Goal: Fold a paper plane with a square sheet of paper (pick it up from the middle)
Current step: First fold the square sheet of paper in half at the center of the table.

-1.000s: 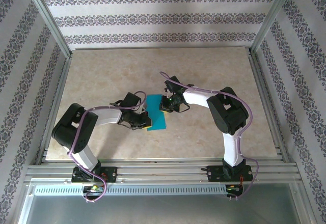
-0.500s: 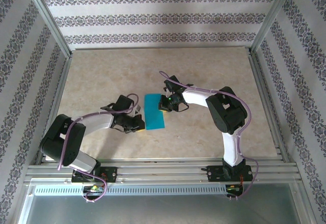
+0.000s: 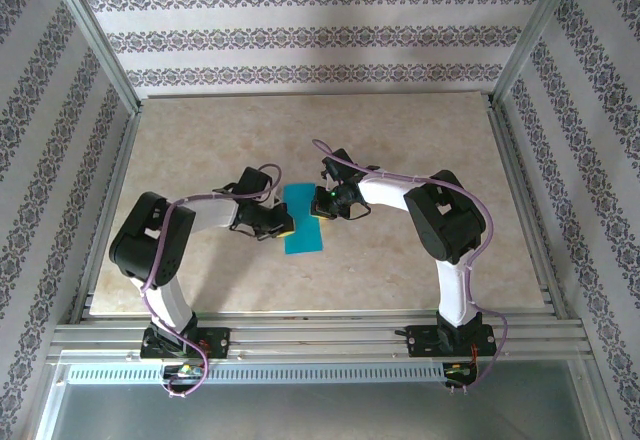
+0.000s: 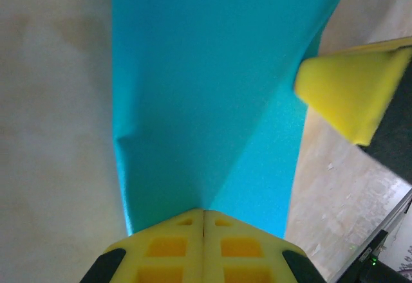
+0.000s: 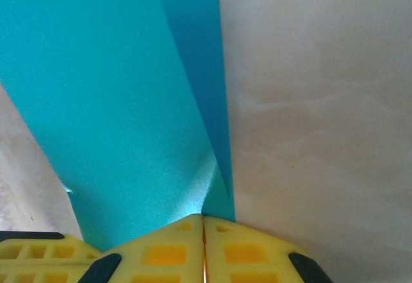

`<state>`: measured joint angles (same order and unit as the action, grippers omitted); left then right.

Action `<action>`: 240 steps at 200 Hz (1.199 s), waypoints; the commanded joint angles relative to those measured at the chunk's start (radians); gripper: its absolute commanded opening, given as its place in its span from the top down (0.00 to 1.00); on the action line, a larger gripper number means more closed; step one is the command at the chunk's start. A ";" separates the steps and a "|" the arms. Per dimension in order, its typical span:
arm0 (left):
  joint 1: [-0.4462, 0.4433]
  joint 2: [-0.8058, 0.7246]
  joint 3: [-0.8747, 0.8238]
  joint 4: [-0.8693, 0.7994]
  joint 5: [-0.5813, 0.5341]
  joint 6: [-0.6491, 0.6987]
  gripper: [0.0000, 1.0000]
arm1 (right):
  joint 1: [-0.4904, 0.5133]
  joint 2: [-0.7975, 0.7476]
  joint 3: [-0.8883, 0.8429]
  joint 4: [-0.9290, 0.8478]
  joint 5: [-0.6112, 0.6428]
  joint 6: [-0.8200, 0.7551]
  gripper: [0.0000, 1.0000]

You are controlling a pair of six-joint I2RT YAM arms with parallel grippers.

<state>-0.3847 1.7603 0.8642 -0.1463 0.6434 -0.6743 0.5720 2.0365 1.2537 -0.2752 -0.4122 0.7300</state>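
Both jaws shut, left back (at paper (image 3: 305,228))

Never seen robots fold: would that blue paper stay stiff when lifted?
Probably floppy: the paper creases and bows where the left gripper touches it. Likely light, looking so thin; a push might slide it on the smooth table.

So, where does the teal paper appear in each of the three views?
Top external: teal paper at the centre of the table, between left hand and right hand.
Left wrist: it spans the upper middle, down to the shut left hand.
Right wrist: it covers the upper left, down to the shut right hand.
Shared landmark: the right hand's yellow pads at the paper's edge.
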 commanded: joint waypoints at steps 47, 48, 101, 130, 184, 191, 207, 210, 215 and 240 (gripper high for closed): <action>-0.003 -0.149 -0.116 -0.239 0.007 0.200 1.00 | -0.008 0.117 -0.076 -0.140 0.165 0.005 0.91; -0.002 -0.152 -0.118 -0.240 0.006 0.199 1.00 | -0.008 0.117 -0.075 -0.140 0.166 0.005 0.91; 0.008 -0.232 -0.052 -0.206 -0.001 0.160 1.00 | -0.009 0.111 -0.082 -0.141 0.164 -0.018 0.91; 0.008 -0.192 0.017 -0.058 0.023 0.086 0.99 | -0.015 0.082 -0.107 -0.159 0.158 -0.077 0.91; 0.008 0.019 0.146 0.035 0.027 0.062 0.99 | -0.048 -0.004 -0.160 -0.177 0.138 -0.177 0.90; 0.008 0.048 0.169 0.028 0.024 0.071 1.00 | -0.049 -0.005 -0.151 -0.182 0.138 -0.178 0.90; 0.008 0.100 0.210 0.024 0.024 0.083 0.99 | -0.049 0.002 -0.134 -0.188 0.129 -0.178 0.90; 0.009 0.111 0.217 0.025 0.028 0.084 1.00 | -0.048 0.003 -0.133 -0.188 0.129 -0.178 0.90; 0.009 0.125 0.226 0.028 0.038 0.087 0.99 | -0.048 0.006 -0.129 -0.188 0.127 -0.176 0.90; 0.010 0.155 0.255 -0.011 0.006 0.117 0.99 | -0.049 0.014 -0.119 -0.196 0.131 -0.168 0.90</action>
<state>-0.3840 1.9003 1.0790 -0.1448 0.6659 -0.5972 0.5385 1.9709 1.1755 -0.2829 -0.4076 0.5858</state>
